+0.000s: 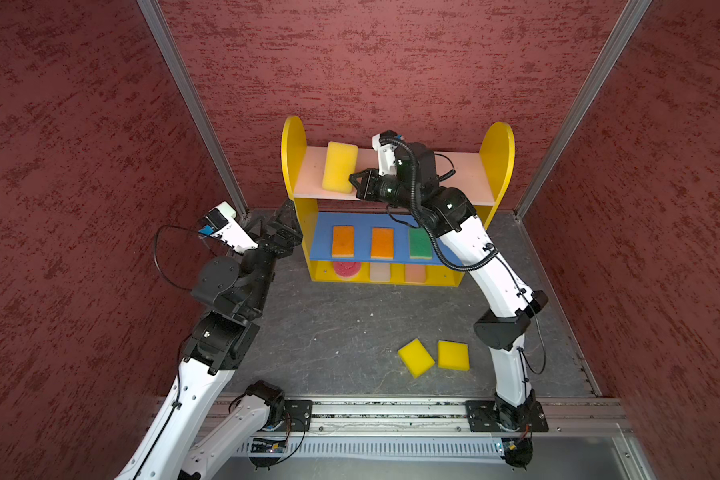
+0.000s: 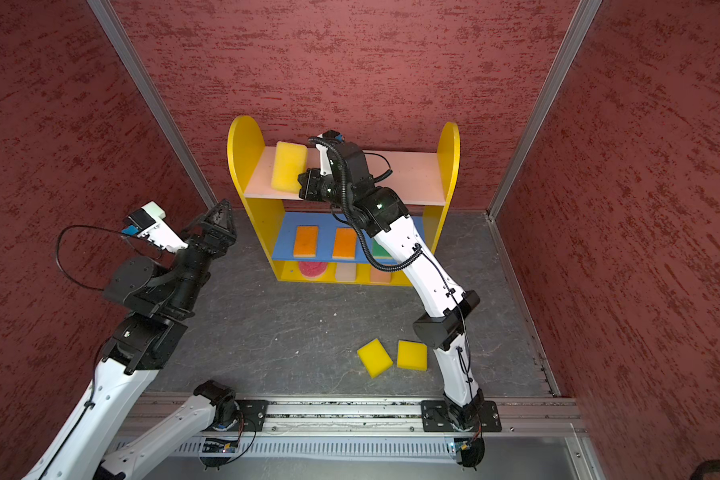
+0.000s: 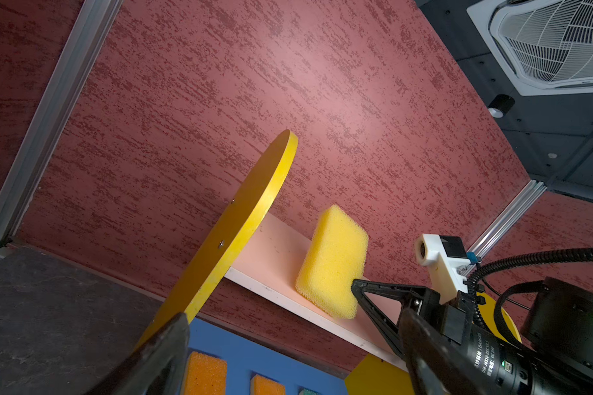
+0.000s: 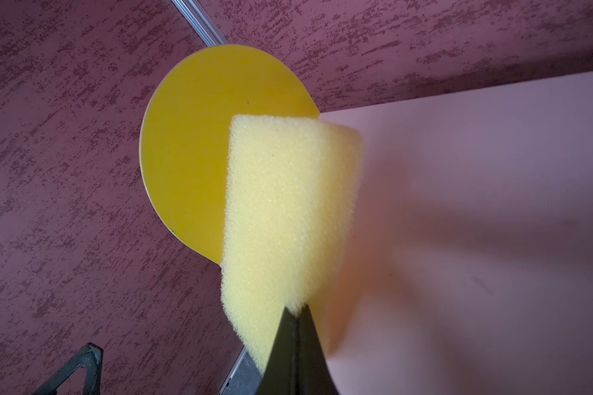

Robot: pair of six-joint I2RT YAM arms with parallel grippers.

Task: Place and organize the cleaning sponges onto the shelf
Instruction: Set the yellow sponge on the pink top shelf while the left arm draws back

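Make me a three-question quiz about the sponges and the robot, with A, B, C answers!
1. How many yellow sponges lie on the floor? A one; B two; C four.
2. What is the right end effector doing? A standing open and empty; B shut on an orange sponge; C shut and pressed against the standing yellow sponge on the pink board.
3. Where is the green sponge? A on the floor; B on the pink board; C on the blue board.

Answers:
1 B: two lie side by side on the dark floor.
2 C: the right wrist view shows its shut tips pressed against that sponge.
3 C: it lies flat at the right end of the blue board in both top views.
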